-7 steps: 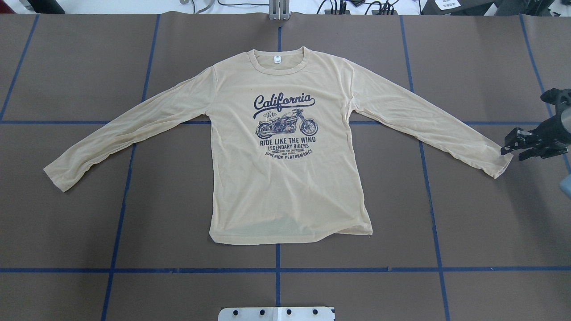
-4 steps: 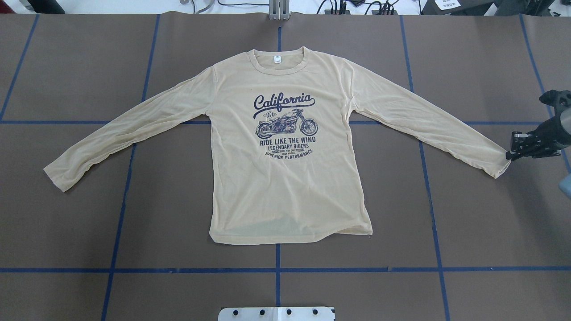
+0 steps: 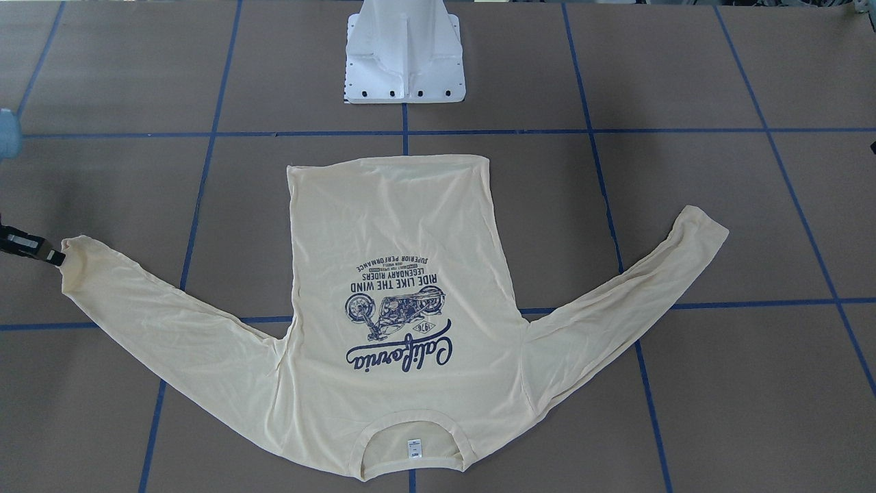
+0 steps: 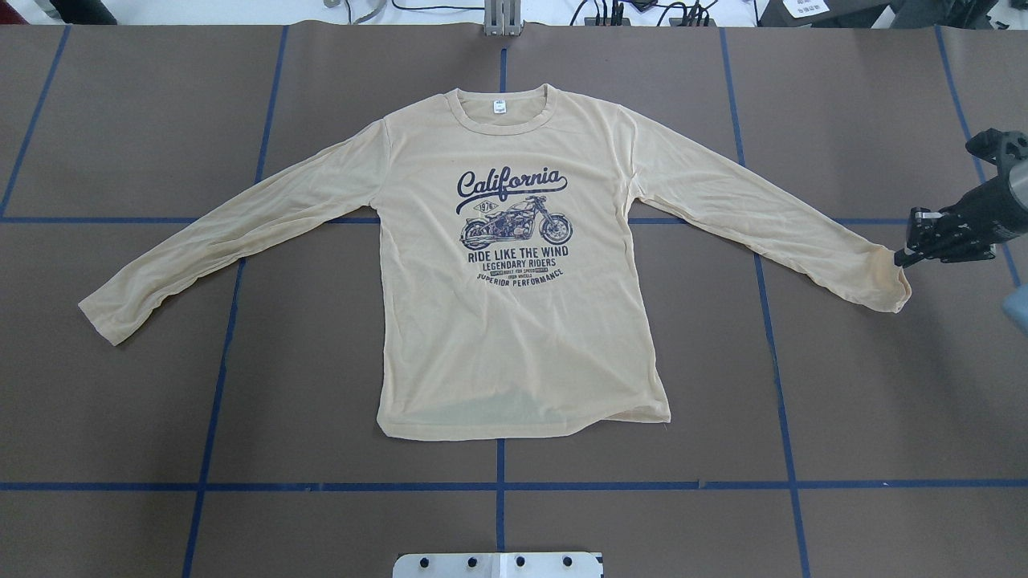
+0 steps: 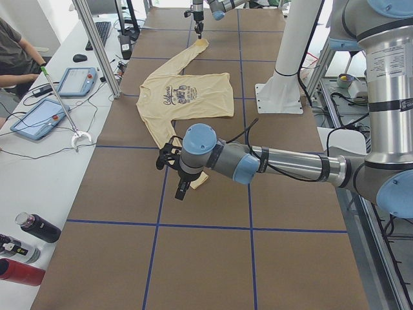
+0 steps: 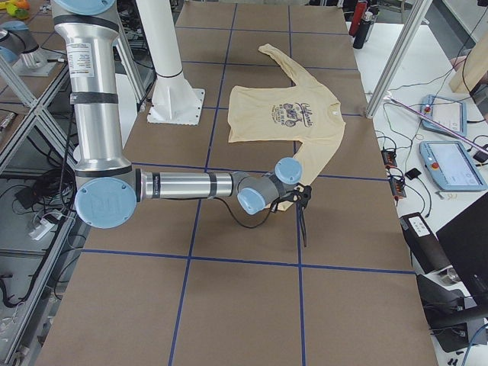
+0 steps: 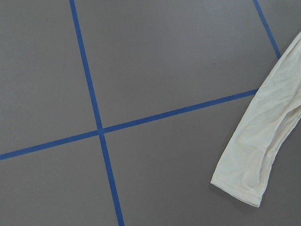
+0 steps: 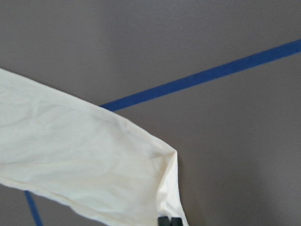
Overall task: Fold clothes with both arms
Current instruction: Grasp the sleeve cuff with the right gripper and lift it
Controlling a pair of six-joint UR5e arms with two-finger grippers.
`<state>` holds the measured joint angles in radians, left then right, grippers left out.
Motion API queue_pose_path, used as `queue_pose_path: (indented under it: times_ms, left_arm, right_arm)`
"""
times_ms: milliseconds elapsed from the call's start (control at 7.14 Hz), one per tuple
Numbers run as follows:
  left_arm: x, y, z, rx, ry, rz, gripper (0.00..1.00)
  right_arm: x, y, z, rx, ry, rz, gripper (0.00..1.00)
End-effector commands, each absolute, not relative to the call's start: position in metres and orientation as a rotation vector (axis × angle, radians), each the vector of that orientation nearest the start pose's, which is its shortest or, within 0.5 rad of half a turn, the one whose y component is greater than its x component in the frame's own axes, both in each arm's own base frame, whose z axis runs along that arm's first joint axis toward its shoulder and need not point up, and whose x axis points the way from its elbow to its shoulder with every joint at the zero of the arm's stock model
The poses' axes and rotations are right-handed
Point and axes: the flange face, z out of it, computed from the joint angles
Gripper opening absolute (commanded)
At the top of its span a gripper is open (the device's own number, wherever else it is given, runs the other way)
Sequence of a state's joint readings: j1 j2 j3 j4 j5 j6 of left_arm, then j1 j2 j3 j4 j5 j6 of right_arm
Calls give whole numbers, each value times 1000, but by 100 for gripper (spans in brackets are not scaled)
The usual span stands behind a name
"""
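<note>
though near the t-shirt [image 3: 390,219], white pedestal [image 3: 405,61] apart from it

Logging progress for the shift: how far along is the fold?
Done: nothing folded; the T-shirt lies flat, print up. In hand: the right gripper pinches one sleeve cuff. Remaining: the left gripper hovers near the other cuff; both sleeves and the body need folding.

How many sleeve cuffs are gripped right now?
1. The right gripper pinches the right cuff; the left cuff lies free on the table.
</note>
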<state>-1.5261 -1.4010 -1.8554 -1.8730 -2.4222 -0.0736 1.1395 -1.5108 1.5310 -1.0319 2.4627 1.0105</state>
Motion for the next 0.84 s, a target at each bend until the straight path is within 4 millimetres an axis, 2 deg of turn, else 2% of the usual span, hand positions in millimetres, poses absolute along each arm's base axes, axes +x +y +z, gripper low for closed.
queue_pose_path:
  times_ms: [0,280,561,701]
  left_arm:
    - [-38,-438,555,343,860,153,99]
    - [-35,-436,549,347,919,174,99]
    - [-34,-435,551,348,923,173,99]
    - [-34,-436,552,347,923,173,99]
  right_arm:
    - [-202,-509,503,-209,-1018,325,0]
    - [-290,-539,407,-245,-1058,404,0]
    - [-340,-582,311,-239,-1027,469,0]
    - [-357,-596,272,-236,-1013,484,0]
